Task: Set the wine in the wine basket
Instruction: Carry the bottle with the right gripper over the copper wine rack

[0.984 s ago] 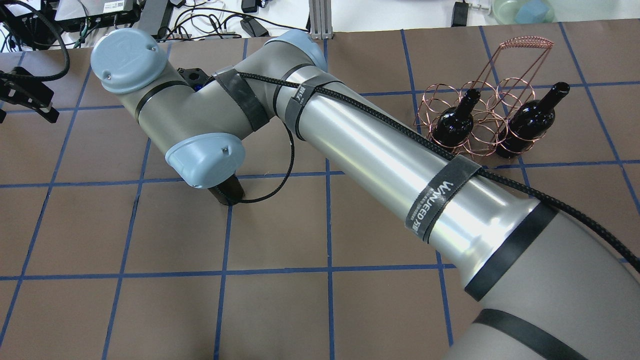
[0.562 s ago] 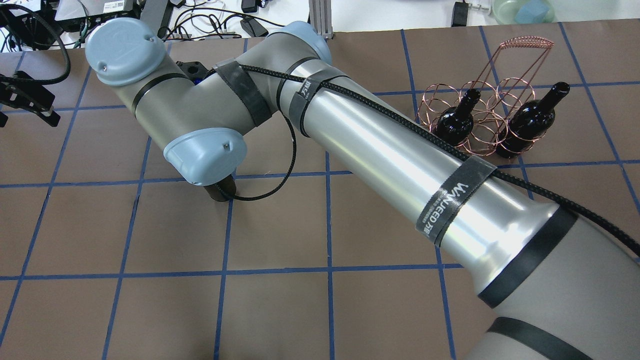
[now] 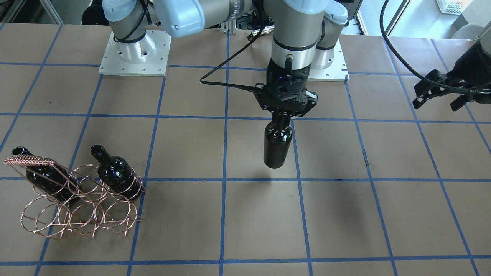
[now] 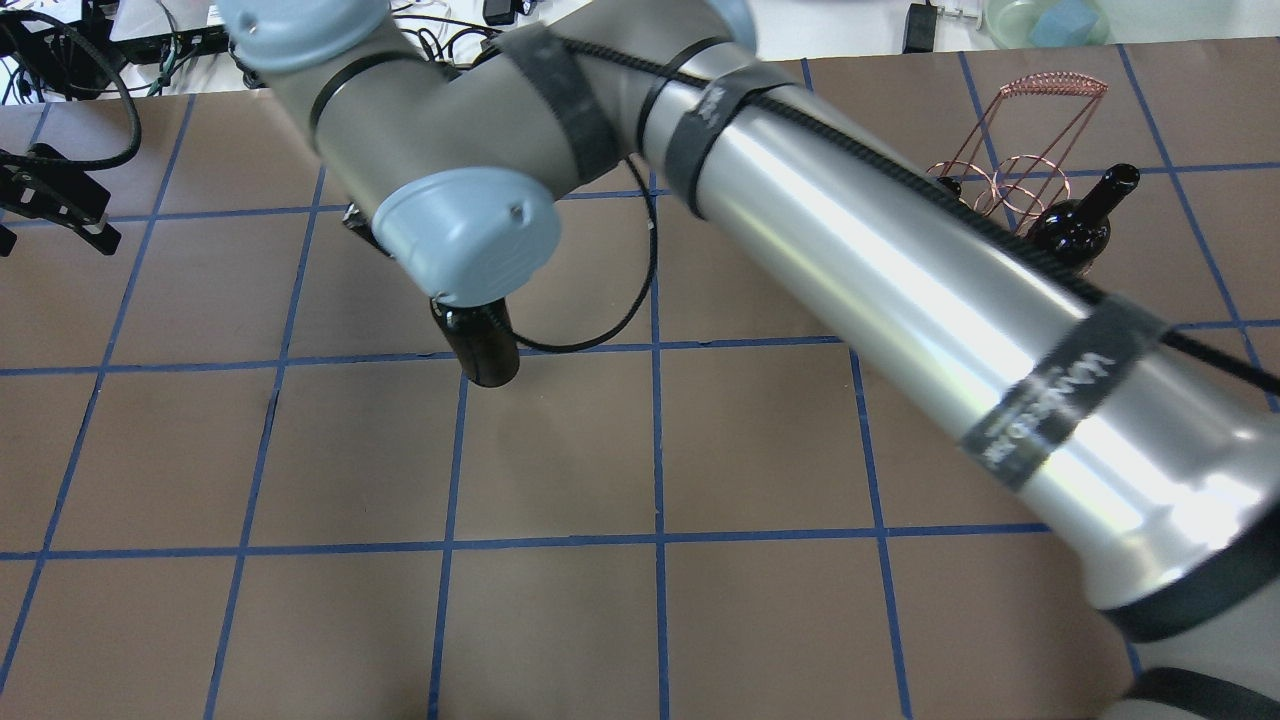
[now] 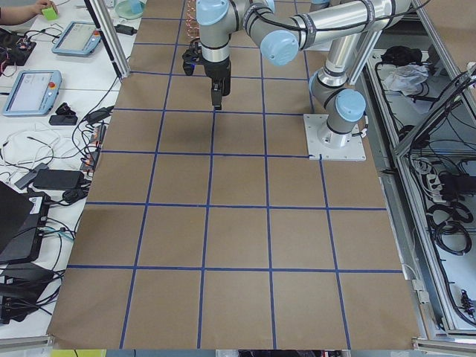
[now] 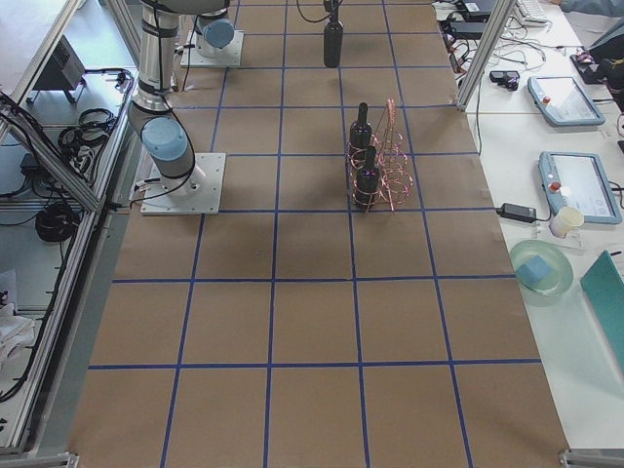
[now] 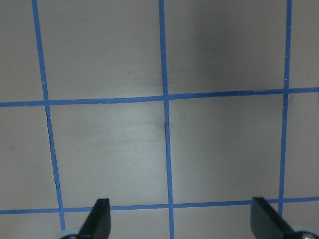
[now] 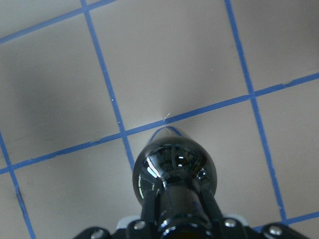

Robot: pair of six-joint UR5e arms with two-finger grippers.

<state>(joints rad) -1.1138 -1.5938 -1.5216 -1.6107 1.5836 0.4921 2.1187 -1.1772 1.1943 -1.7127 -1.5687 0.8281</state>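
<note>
I find the right gripper [image 3: 285, 114] clamped on the neck of the wine [image 3: 277, 145], which hangs upright. Its base looks lifted off the table [image 3: 383, 214], since the front view shows its shadow lying apart from it. The wine basket [image 3: 78, 214] stands well apart toward the robot's right, nearer the operators' edge than the arm bases. Brown gridded paper lies between it and the held bottle. Two other bottles [image 3: 115, 174] [image 3: 42, 180] stand in the end rings of the row facing the robot, and the basket's handle bar rises over the ring rows. The left gripper [image 3: 437, 92] hangs far off on the robot's left with jaws spread. In its wrist view, its fingers [image 7: 99, 219] frame only paper.
</note>
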